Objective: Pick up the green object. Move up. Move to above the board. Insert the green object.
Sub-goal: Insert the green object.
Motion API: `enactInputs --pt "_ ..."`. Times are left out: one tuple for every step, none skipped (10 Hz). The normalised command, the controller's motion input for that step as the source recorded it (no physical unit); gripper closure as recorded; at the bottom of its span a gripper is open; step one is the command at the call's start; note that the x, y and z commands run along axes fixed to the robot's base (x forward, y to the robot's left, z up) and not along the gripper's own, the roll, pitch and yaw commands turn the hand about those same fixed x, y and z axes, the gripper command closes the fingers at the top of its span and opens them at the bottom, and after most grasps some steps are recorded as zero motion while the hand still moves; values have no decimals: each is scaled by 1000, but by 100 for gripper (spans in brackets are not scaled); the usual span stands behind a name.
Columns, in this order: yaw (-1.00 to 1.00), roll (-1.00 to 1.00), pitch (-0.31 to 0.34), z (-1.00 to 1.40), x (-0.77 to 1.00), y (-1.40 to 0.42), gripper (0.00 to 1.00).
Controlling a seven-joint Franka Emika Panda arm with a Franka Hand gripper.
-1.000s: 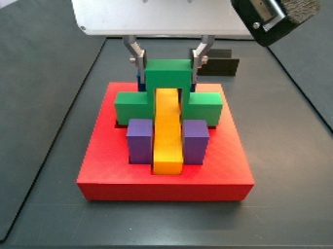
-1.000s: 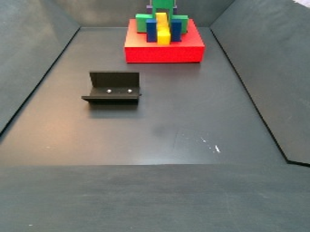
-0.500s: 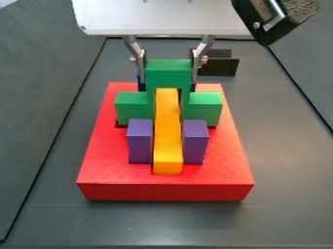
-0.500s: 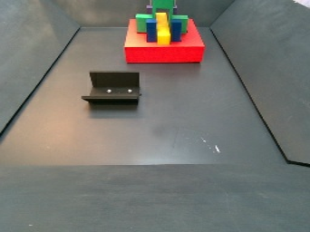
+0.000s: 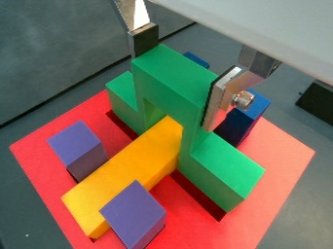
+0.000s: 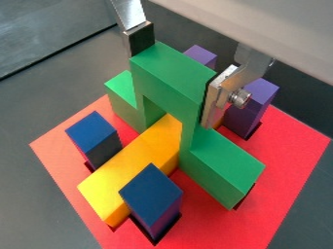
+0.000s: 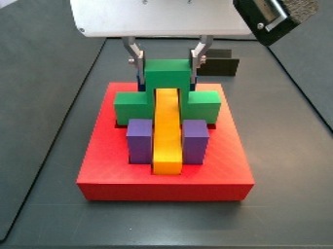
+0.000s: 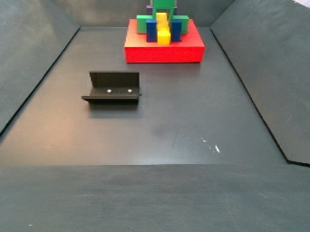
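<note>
The green object (image 5: 169, 83) stands on the red board (image 5: 279, 165), its two legs straddling the yellow bar (image 5: 130, 180). It also shows in a wrist view (image 6: 169, 83) and a side view (image 7: 168, 76). My gripper (image 5: 186, 76) is over the board, with its silver fingers (image 5: 232, 97) closed on the two end faces of the arch's top bar. The gripper also shows in a side view (image 7: 168, 64). Purple blocks (image 7: 139, 136) and blue blocks (image 6: 93, 136) sit beside the yellow bar.
The board (image 8: 164, 53) lies at the far end of the dark floor. The fixture (image 8: 112, 88) stands on the floor apart from the board. In one side view the fixture shows behind the board. Dark side walls border the floor.
</note>
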Motion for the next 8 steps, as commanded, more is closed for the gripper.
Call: enactInputs --pt "6 96 0 -74 0 -97 100" --pt "0 53 0 -83 0 -129 100" --pt "0 71 -1 -89 -120 -169 100" --pt "-29 37 -20 -49 -171 -117 100" --pt "-43 40 -17 -6 -120 -63 100" --pt "0 14 -23 0 -14 0 100" --pt "0 41 -7 0 -6 0 100" --pt "0 71 0 0 26 -143 100"
